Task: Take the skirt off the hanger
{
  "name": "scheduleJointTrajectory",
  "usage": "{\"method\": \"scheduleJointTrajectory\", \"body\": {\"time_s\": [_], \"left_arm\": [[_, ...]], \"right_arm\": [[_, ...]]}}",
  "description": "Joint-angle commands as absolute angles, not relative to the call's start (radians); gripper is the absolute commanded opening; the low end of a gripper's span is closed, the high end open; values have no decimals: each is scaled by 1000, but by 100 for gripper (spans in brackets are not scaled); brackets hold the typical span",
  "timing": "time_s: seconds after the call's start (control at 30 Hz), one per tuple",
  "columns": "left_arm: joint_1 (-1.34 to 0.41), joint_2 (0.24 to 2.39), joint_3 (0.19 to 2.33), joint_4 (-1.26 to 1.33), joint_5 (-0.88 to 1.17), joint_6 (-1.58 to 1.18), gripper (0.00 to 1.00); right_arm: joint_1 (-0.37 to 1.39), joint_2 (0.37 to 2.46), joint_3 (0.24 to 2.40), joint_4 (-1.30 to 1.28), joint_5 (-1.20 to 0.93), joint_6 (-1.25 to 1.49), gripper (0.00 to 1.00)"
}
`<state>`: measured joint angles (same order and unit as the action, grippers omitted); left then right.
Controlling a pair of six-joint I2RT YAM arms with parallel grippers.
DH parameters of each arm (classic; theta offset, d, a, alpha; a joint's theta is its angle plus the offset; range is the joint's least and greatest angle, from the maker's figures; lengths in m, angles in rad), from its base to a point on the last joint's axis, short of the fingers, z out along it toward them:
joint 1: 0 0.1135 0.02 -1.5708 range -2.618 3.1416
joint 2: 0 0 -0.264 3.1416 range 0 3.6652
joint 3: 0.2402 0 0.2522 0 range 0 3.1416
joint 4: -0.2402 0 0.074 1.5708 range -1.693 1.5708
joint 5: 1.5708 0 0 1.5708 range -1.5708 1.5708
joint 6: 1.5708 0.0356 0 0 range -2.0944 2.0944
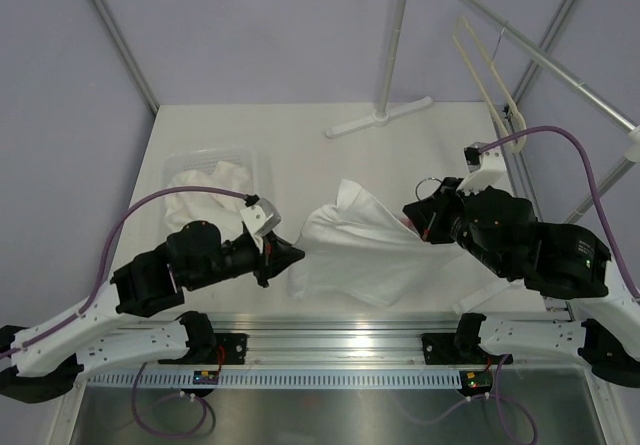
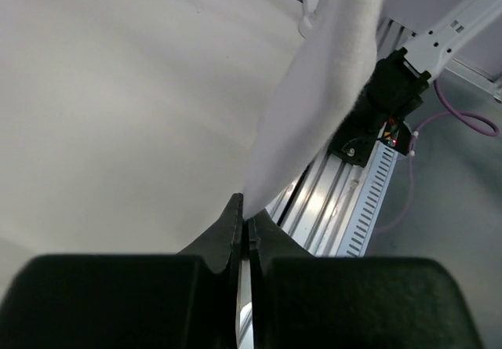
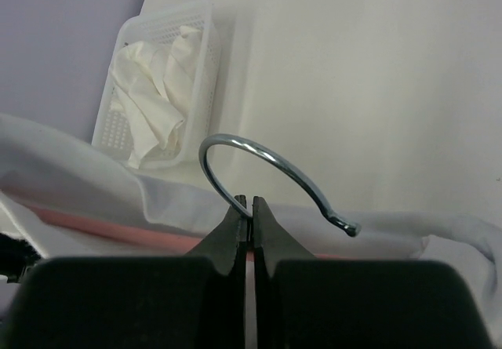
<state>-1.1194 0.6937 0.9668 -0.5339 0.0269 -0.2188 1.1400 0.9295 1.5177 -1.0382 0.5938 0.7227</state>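
Behind skirt [image 1: 365, 245], cloth-filled basket [image 1: 200, 157], rack base [image 1: 378, 119]

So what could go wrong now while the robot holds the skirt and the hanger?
The left gripper pinches only a thin edge of the skirt, so the cloth might slip out. The right gripper grips the smooth metal hook with just its tips, so it could twist or slide. Cloth lies over the pink bar, so it may snag.
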Motion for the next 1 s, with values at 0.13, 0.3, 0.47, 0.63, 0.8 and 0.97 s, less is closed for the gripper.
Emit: {"method": "scheduleJointTrajectory", "body": {"time_s": [0.13,0.3,0.47,0.63,0.8,0.97], "left_arm": [[-1124,612,951,-488,-201,-267,0],[-1124,477,882,-446,-331,-298,0],[-1124,449,868,-474,-347,-317,0],[-1124,448,856,-485,-333,-318,0],[-1124,448,848,-486,-334,-318,0],[-1124,469,833,-466,-249,-311,0]], "right_arm": [[1144,868,1519,-1092,699,795,0],[1144,830,1512,-1160,793,883,0],[1146,766,1519,-1238,889,969,0],[1146,703,1526,-1288,948,1034,0],[1144,680,1549,-1347,980,1063,0],[1146,664,1542,-1303,965,1001,0]]}}
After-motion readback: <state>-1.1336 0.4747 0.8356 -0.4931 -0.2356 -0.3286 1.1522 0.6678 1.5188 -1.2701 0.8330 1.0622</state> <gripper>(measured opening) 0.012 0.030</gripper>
